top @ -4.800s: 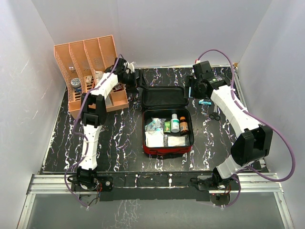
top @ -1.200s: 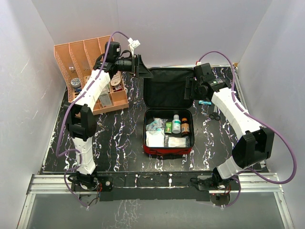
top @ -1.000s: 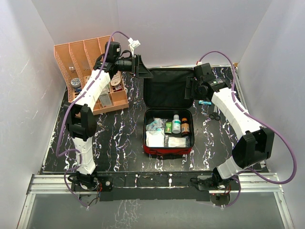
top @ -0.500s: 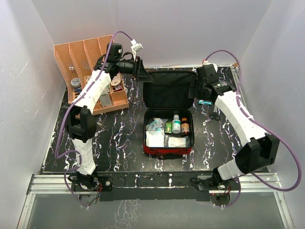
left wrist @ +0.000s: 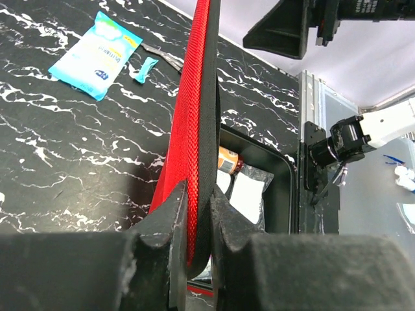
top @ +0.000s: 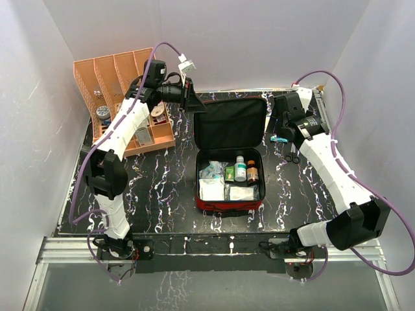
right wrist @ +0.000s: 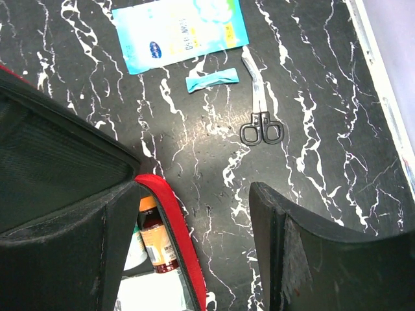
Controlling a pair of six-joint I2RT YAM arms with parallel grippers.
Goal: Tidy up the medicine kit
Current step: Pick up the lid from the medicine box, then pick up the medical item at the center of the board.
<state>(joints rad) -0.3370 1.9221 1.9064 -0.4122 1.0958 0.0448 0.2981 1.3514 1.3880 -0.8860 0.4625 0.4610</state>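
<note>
The medicine kit [top: 229, 202] lies open mid-table, its red tray holding bottles [top: 239, 168] and white packets. Its black-lined lid [top: 230, 124] stands raised behind the tray. My left gripper [top: 192, 98] is shut on the lid's upper left edge; in the left wrist view the left gripper [left wrist: 199, 194] pinches the red and black lid [left wrist: 194, 97] between both fingers. My right gripper [top: 277, 123] hangs open just right of the lid. In the right wrist view the right gripper [right wrist: 194, 214] stands over bare table beside the kit's red rim [right wrist: 174, 241] and touches nothing.
An orange slotted rack [top: 123, 78] with small items stands back left. Right of the kit lie scissors [right wrist: 259, 110], a blue wipe packet [right wrist: 181, 32] and a small teal wrapper [right wrist: 212, 79]. White walls close in the table on three sides.
My left gripper has shut on the lid's edge. The right arm has swung out to the right, away from the lid's right side. The lid stands slightly more upright.
</note>
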